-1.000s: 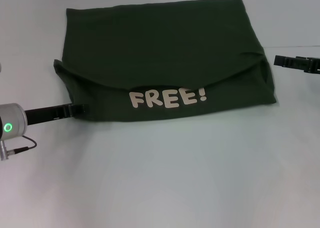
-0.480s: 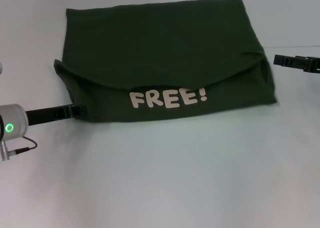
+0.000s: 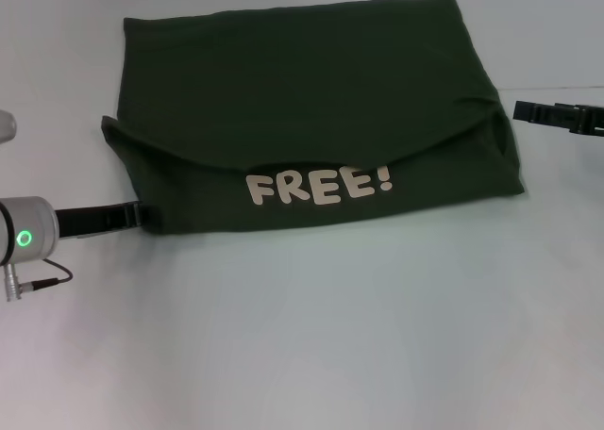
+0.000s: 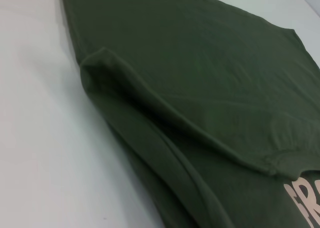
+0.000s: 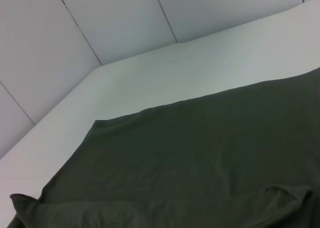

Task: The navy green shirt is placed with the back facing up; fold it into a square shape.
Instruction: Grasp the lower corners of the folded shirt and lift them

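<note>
The navy green shirt lies on the white table, folded into a wide block. Its upper layer is folded toward me and ends in a curved edge above a cream "FREE!" print. My left gripper sits low at the shirt's near-left corner, its jaws closing on the cloth. My right gripper hovers beside the shirt's right edge, close to a small pucker in the cloth, holding nothing. The left wrist view shows the layered left edge of the shirt and part of the print. In the right wrist view the shirt fills the lower half.
The white table stretches toward me in front of the shirt. Its far edge meets pale wall panels beyond the shirt. A grey cable hangs by my left wrist.
My left gripper has come down slightly and is closing at the shirt's near-left corner. My right gripper has hardly moved. The shirt has not moved.
</note>
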Controlling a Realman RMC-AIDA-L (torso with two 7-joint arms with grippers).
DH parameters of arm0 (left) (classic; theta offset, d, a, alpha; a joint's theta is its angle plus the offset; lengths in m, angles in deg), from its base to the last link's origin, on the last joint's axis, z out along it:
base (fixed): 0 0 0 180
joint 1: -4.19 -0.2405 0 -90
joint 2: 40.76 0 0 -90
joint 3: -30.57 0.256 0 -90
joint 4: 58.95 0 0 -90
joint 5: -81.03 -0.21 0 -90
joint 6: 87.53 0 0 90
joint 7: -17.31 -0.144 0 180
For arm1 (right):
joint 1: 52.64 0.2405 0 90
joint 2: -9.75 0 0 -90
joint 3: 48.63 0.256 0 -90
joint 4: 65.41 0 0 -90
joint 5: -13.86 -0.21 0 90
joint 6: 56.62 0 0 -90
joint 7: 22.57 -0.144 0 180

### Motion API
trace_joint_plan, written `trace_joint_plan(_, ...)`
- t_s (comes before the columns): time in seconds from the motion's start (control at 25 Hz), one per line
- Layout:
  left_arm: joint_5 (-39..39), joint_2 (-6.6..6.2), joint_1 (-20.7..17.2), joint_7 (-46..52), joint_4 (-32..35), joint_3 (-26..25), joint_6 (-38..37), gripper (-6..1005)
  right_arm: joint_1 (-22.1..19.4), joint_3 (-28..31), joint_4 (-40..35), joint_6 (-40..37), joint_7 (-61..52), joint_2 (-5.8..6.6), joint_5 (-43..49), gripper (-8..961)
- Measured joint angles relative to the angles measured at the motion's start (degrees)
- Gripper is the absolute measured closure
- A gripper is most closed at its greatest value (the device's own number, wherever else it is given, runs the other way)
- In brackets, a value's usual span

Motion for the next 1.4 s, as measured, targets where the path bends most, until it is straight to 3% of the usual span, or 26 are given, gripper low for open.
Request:
trace_joint_plan(0.16,0.0,-0.13,0.0,0.8,0.2,0.0,-0.2,950,0.0,-1.4,-0.1,-0.2,-2.3,0.38,0.1,84)
trace_joint_plan(0.44,-0.1,-0.73,0.6,1.5,0.5,-0.3,-1.1,949,2.6,-7.9,-1.5,-2.6,-19.2,3.95,8.8,90)
trace_joint_plan(0.6,-0.1,-1.02,1.1,1.6,0.6,-0.3,-1.9,949,4.7,-8.4,-1.6,-3.2,-23.8,4.35,15.9,93)
trace_joint_plan(0.84,-0.5,-1.1,1.1,1.6,0.8,-0.3,-2.1,949,7.3,-8.5,-1.1,0.2,-25.9,2.98,22.7,98)
trace_joint_plan(1.08,-0.6,-1.13,1.2,1.7,0.8,-0.3,-2.1,950,8.7,-9.3,-0.7,4.4,-25.2,0.49,23.8,103)
trace_joint_plan(1.4,-0.6,-1.14,1.2,1.7,0.8,-0.2,-2.0,950,10.1,-12.2,3.2,12.2,-25.4,-1.57,24.1,110)
